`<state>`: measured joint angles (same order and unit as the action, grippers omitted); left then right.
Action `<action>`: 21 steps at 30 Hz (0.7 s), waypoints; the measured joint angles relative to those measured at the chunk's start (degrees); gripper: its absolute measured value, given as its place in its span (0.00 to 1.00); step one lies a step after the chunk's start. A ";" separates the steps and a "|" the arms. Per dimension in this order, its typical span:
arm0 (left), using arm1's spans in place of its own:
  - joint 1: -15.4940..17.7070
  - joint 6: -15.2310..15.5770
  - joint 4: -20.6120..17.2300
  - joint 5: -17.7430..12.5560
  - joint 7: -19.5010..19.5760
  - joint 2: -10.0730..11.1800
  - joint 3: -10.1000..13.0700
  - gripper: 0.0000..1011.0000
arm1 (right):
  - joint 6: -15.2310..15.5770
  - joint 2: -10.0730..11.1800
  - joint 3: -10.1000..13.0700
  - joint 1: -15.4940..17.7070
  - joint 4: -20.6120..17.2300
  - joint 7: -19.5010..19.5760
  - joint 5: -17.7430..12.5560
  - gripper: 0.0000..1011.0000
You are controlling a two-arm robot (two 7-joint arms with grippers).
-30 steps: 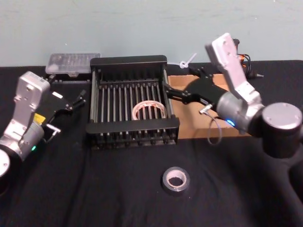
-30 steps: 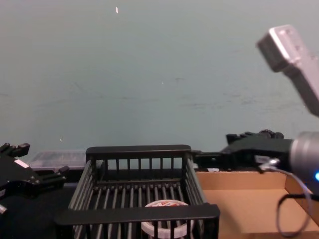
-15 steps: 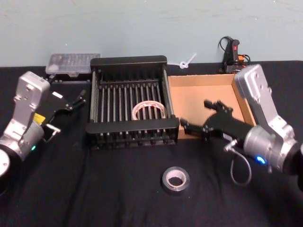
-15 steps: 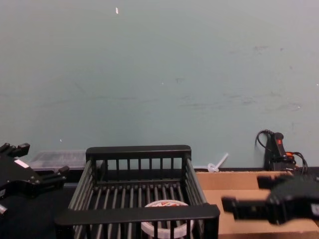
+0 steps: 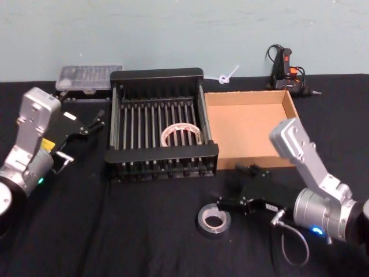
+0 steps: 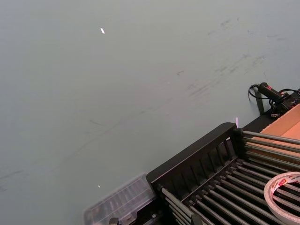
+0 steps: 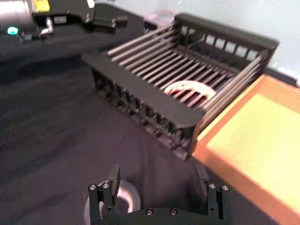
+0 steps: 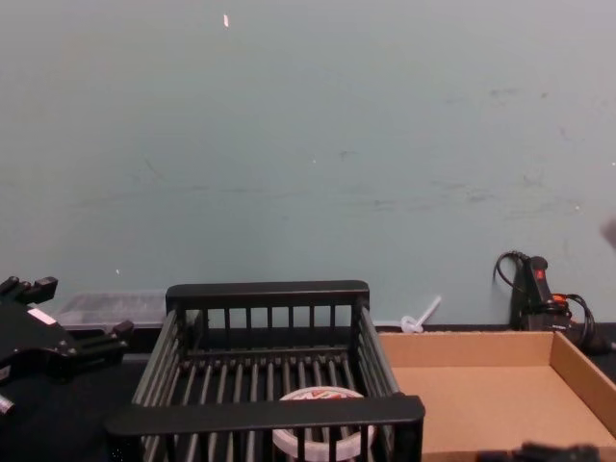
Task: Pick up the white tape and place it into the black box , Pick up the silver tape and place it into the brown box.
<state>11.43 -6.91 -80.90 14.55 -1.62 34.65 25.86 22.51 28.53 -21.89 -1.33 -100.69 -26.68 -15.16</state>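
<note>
A black tabletop [image 5: 144, 231] holds two containers side by side against a pale teal wall. The black box [image 5: 161, 160], a slatted plastic crate, already has the white tape [image 5: 181, 134] lying flat on its barred floor, so the first half of the task looks done. The brown box [image 5: 216, 133], a shallow cardboard tray touching the crate on the robot's right, has nothing in it. The silver tape [image 5: 214, 220] lies flat on the cloth in front of both boxes, not yet lifted. The right gripper [image 5: 230, 205] hovers low just beside that roll, on its right, with its fingers spread apart and holding nothing; from the right wrist camera the roll [image 7: 123, 197] sits under one finger rather than between the two, so the gripper probably needs to line up before closing. What remains, by my reading, is grasping the roll and carrying it over the tray's low front wall. The left gripper [image 5: 92, 124] rests parked to the left of the crate, its fingers apart and empty. Behind the crate sit a clear plastic case [image 5: 87, 77], a white zip tie [image 5: 226, 75] and a black handheld tool with a cable [image 5: 285, 72], all well clear of the path.
</note>
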 joint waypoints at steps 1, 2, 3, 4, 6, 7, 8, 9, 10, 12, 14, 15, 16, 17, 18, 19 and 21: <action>0.00 0.00 0.00 0.00 0.00 0.00 0.00 0.99 | 0.32 0.30 -0.50 -0.03 0.16 -0.16 -0.05 0.99; 0.00 0.00 0.00 0.00 0.00 0.00 0.00 0.99 | 0.48 0.41 -0.73 -0.09 0.26 -0.24 -0.06 0.99; 0.00 0.00 0.00 0.00 0.00 0.00 0.00 0.99 | 0.66 0.54 -1.02 -0.16 0.39 -0.33 -0.08 0.99; 0.00 0.00 0.00 0.00 0.00 0.00 0.00 0.99 | 0.79 0.66 -1.30 -0.24 0.51 -0.40 -0.10 0.99; 0.00 0.00 0.00 0.00 0.00 0.00 0.00 0.99 | 1.11 0.94 -1.92 -0.49 0.80 -0.48 -0.12 0.99; 0.00 0.00 0.00 0.00 0.00 0.00 0.00 0.99 | 1.21 1.03 -2.14 -0.59 0.92 -0.49 -0.12 0.99; 0.00 0.00 0.00 0.00 0.00 0.00 0.00 0.99 | 1.33 1.10 -2.34 -0.71 1.03 -0.49 -0.12 0.99; 0.00 0.00 0.00 0.00 0.00 0.00 0.00 0.99 | 1.50 1.24 -2.74 -0.96 1.31 -0.49 -0.12 0.99; 0.00 0.00 0.00 0.00 0.00 0.00 0.00 0.99 | 1.58 1.29 -2.95 -1.08 1.45 -0.49 -0.12 0.99; 0.00 0.00 0.00 0.00 0.00 0.00 0.00 0.99 | 1.77 1.49 -3.53 -1.46 1.85 -0.46 -0.10 0.99; 0.00 0.00 0.00 0.00 0.00 0.00 0.00 0.99 | 1.83 1.66 -3.87 -1.66 2.13 -0.44 -0.10 0.99; 0.00 0.00 0.00 0.00 0.00 0.00 0.00 0.99 | 1.85 1.79 -4.15 -1.84 2.36 -0.41 -0.10 0.99; 0.00 0.00 0.00 0.00 0.00 0.00 0.00 0.99 | 1.87 1.83 -4.27 -1.92 2.46 -0.38 -0.10 0.99; 0.00 0.00 0.00 0.00 0.00 0.00 0.00 0.99 | 1.89 1.86 -4.41 -1.99 2.57 -0.34 -0.09 0.99; 0.00 0.00 0.00 0.00 0.00 0.00 0.00 0.99 | 1.93 1.89 -4.53 -2.06 2.66 -0.29 -0.09 0.99; 0.00 0.00 0.00 0.00 0.00 0.00 0.00 0.99 | 2.01 1.96 -4.75 -2.19 2.82 -0.18 -0.09 0.99; 0.00 0.00 0.00 0.00 0.00 0.00 0.00 0.99 | 2.06 2.02 -4.95 -2.30 2.96 -0.10 -0.09 0.99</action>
<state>11.43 -6.91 -80.90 14.55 -1.62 34.65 25.86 24.57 30.56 -26.84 -3.63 -97.74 -26.77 -15.24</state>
